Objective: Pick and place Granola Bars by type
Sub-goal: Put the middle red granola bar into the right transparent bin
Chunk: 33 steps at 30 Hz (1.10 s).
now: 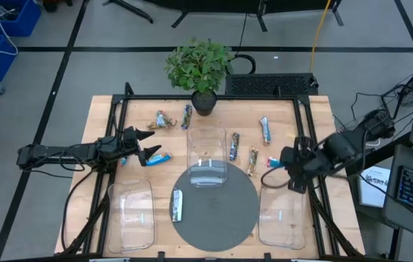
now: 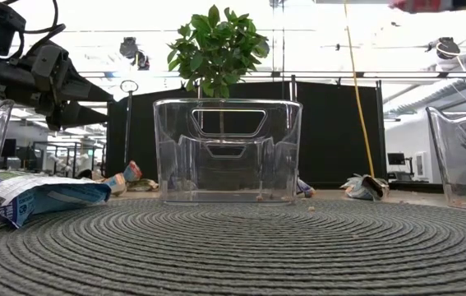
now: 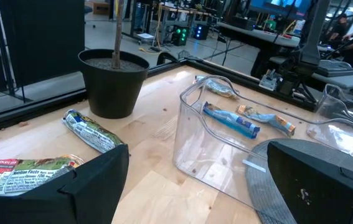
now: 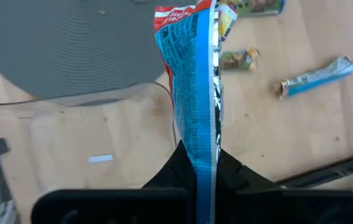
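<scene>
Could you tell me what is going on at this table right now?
A two-armed robot is sorting granola bars. The right end effector is shut on a blue and red bar, held above the table beside the right-hand clear tray. The left end effector is open, poised over a blue bar on the left. One bar lies on the round grey mat, and several others are spread near the potted plant.

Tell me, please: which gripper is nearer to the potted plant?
Left. The left gripper hangs open over the table's left side, a short way diagonally from the potted plant. The right gripper, shut on a blue bar, is farther, near the right edge.
</scene>
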Each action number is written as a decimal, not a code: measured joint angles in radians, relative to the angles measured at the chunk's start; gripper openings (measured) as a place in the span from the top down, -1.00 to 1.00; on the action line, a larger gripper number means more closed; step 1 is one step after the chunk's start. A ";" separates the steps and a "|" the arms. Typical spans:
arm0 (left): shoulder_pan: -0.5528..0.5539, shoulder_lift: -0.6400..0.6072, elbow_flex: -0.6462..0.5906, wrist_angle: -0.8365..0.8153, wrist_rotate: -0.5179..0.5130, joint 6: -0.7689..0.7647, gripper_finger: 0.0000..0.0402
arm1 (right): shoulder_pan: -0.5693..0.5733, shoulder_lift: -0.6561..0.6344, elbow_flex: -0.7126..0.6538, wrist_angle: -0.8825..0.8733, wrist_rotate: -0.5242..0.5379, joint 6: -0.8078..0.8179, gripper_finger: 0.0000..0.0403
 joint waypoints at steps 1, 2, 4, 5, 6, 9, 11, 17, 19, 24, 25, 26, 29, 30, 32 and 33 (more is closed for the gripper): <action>0.000 0.000 0.000 0.000 0.000 0.000 -0.89 | 0.018 0.000 -0.020 0.010 0.007 0.023 0.97; 0.000 0.000 0.000 0.000 0.000 0.000 -0.89 | 0.035 -0.001 -0.042 0.023 0.007 0.041 0.97; 0.000 0.000 0.000 0.000 0.000 0.000 -0.89 | 0.067 0.000 -0.090 0.059 0.006 0.066 0.97; 0.000 0.000 0.000 0.000 0.000 0.000 -0.89 | 0.083 0.000 -0.115 0.082 0.005 0.075 0.97; 0.000 0.000 0.000 0.000 0.000 0.000 -0.89 | 0.099 0.000 -0.141 0.105 0.005 0.078 0.97; 0.000 0.000 0.000 0.000 0.000 0.000 -0.89 | 0.140 0.000 -0.221 0.168 0.002 0.078 0.97; 0.000 0.000 0.000 0.000 0.000 0.000 -0.89 | 0.163 0.000 -0.271 0.199 0.001 0.088 0.97; 0.000 0.000 0.000 0.000 0.000 0.000 -0.89 | 0.214 0.000 -0.399 0.265 0.000 0.148 0.97; 0.000 0.000 0.000 0.000 0.000 0.000 -0.89 | 0.223 0.000 -0.439 0.307 0.000 0.163 0.97; 0.000 0.000 0.000 0.000 0.000 0.000 -0.89 | 0.231 0.002 -0.540 0.427 0.000 0.189 0.97; 0.000 0.000 0.000 0.000 0.000 0.000 -0.89 | 0.231 0.006 -0.555 0.444 0.000 0.192 0.97; 0.000 0.000 0.000 0.000 0.000 0.000 -0.89 | 0.231 0.010 -0.571 0.462 0.000 0.191 0.97; 0.000 0.000 0.000 0.000 0.000 0.000 -0.89 | 0.231 0.023 -0.611 0.506 0.000 0.191 0.98; 0.000 0.000 0.000 0.000 0.000 0.000 -0.89 | 0.231 0.027 -0.624 0.525 0.000 0.189 0.98; 0.000 0.000 0.000 0.000 0.000 0.000 -0.89 | 0.231 0.034 -0.653 0.569 0.000 0.182 0.98; 0.000 0.000 0.000 0.000 0.000 0.000 -0.89 | 0.230 0.038 -0.667 0.589 0.000 0.177 0.98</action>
